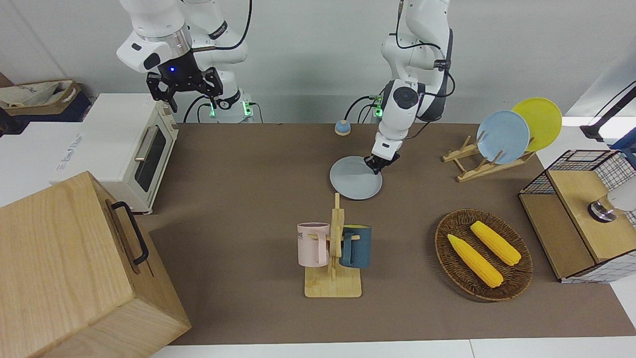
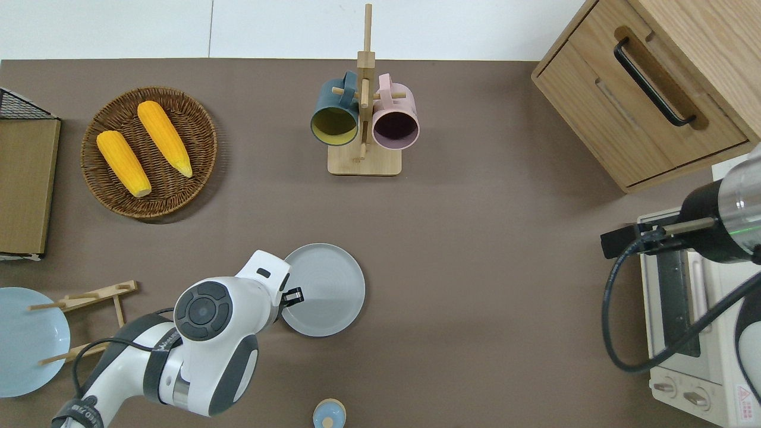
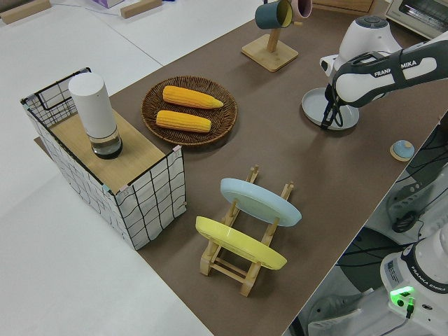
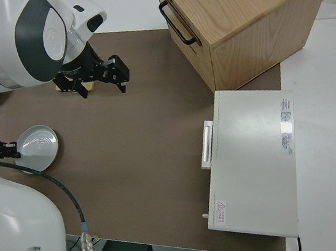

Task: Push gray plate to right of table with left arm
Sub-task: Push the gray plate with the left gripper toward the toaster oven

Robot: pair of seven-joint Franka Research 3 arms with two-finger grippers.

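The gray plate (image 2: pixel 333 279) lies flat on the brown table (image 2: pixel 475 267), nearer to the robots than the mug rack; it also shows in the front view (image 1: pixel 353 181), the left side view (image 3: pixel 343 105) and the right side view (image 4: pixel 37 144). My left gripper (image 2: pixel 292 295) is shut, with its fingertips down on the plate's edge that faces the left arm's end of the table. It also shows in the front view (image 1: pixel 376 166) and the left side view (image 3: pixel 327 120). My right gripper (image 1: pixel 185 89) is parked and open.
A mug rack (image 2: pixel 364 160) holds a blue and a pink mug. A wicker basket (image 2: pixel 205 137) holds two corn cobs. A plate rack (image 1: pixel 484 166) holds a light-blue and a yellow plate. A blue bell (image 2: pixel 329 413), a toaster oven (image 1: pixel 124 144) and a wooden cabinet (image 1: pixel 74 268) also stand here.
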